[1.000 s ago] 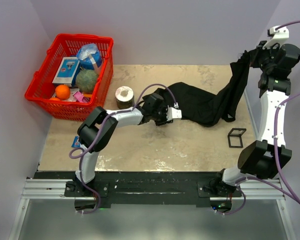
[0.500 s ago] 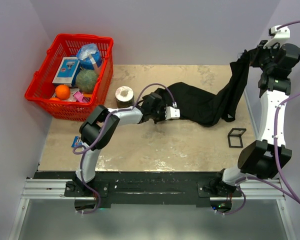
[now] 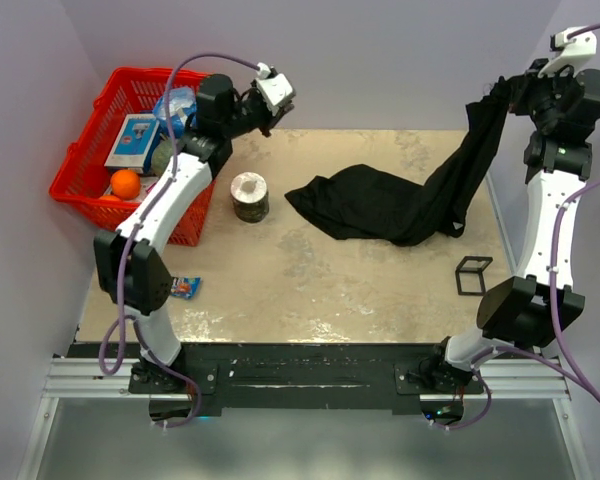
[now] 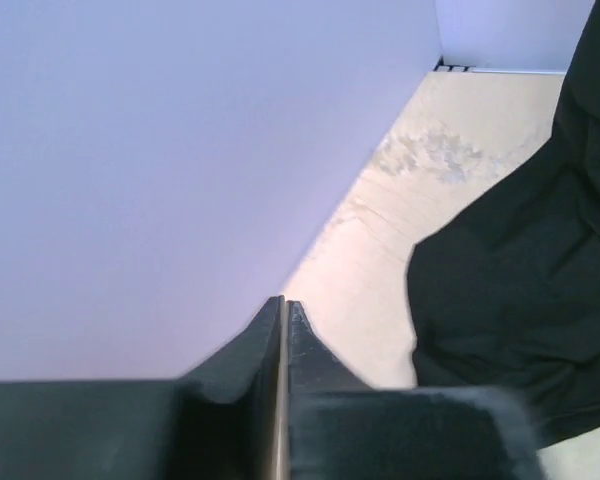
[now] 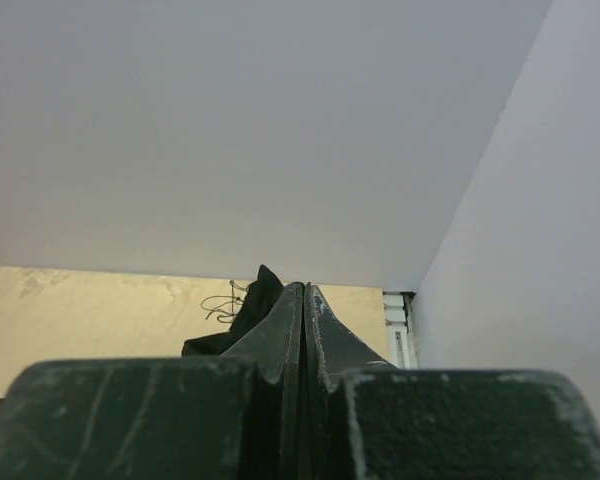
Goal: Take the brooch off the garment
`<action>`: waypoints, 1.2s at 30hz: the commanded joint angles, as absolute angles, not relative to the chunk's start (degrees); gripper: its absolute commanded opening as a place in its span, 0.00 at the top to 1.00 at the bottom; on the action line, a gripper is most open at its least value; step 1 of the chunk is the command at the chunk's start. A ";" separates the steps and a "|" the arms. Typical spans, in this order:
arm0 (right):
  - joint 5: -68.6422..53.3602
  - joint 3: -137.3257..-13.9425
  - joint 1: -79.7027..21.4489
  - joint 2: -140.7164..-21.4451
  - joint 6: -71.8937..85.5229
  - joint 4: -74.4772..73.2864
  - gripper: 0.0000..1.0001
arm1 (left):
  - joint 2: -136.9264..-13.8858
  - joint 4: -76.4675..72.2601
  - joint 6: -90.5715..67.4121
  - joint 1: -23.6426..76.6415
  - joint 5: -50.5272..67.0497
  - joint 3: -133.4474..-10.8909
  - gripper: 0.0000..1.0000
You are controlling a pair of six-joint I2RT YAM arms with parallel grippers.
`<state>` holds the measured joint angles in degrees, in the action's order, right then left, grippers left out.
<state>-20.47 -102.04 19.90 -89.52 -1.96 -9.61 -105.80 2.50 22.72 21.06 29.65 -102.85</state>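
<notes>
The black fabric T-shirt [image 3: 380,205] lies lengthwise left-to-right, its right end pinched aloft by the right gripper [image 5: 302,293], while the left gripper [image 4: 283,306] is closed, seemingly empty.

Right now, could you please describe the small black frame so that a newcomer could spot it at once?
On the table, look to the right edge. Just nearer than the raised end of the black shirt sits the frame. Unlike the soft shirt, it is a rigid, open square outline.
</notes>
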 commanded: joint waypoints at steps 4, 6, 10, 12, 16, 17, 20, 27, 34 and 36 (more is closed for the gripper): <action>-21.61 -100.99 20.13 -87.54 -0.44 -7.21 1.00 | -111.69 10.92 28.94 31.54 27.99 -93.17 0.40; -22.06 -101.25 20.04 -87.71 -0.35 -7.64 1.00 | -112.93 6.27 27.34 34.52 24.98 -90.89 0.39; -22.59 -103.01 20.04 -88.94 -0.35 -10.28 1.00 | -117.23 1.58 24.70 37.88 21.45 -90.17 0.41; -23.03 -103.10 20.04 -89.38 -0.44 -10.55 1.00 | -119.34 1.76 24.35 38.93 21.36 -91.58 0.42; -23.20 -102.83 20.04 -90.17 1.76 -10.63 1.00 | -124.96 3.25 24.08 40.08 21.88 -93.25 0.43; -23.29 -102.75 20.04 -90.44 1.84 -10.55 1.00 | -125.59 3.08 24.17 40.34 21.54 -93.08 0.43; -23.29 -102.74 20.04 -91.14 2.02 -10.63 1.00 | -126.91 1.06 24.78 40.52 20.04 -91.68 0.44; -22.59 -102.31 20.04 -91.14 1.23 -10.90 1.00 | -128.32 3.68 25.58 40.08 25.39 -90.79 0.52; -22.41 -101.78 20.13 -91.14 1.14 -10.90 1.00 | -127.18 5.54 11.02 37.44 31.38 -95.10 0.50; -22.41 -101.17 20.04 -90.97 1.14 -10.72 1.00 | -127.70 4.75 10.02 37.26 31.20 -94.84 0.48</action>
